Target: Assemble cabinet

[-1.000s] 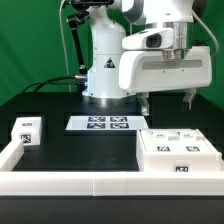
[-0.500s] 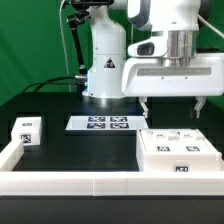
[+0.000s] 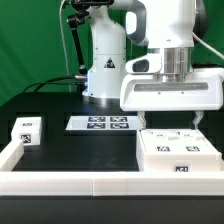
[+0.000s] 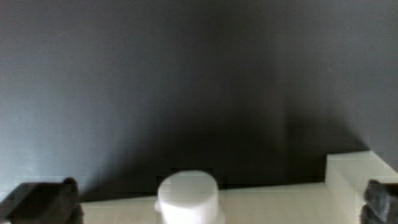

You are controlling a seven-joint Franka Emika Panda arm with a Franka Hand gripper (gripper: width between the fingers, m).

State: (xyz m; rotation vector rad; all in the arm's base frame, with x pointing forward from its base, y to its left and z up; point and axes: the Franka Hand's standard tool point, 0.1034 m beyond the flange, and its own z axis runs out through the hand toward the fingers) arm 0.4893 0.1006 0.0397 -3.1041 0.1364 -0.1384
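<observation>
White plastic forms the cabinet (image 3: 178, 152), which is placed at the exterior view's near right, just under the gripper (image 3: 171, 122); its fingers are spread wide and nothing is held. If it is lowered off-centre, the top could be struck by a fingertip and the cabinet pushed. One cabinet, one small block (image 3: 27, 133) and one marker board (image 3: 100, 123) are counted.

The black desk (image 3: 80, 148) carried the cabinet (image 3: 175, 155) right under the claw (image 3: 170, 122). The marker board (image 3: 100, 123) lay toward the exterior view's left of the claw, a small tagged block (image 3: 27, 133) well beyond it.
</observation>
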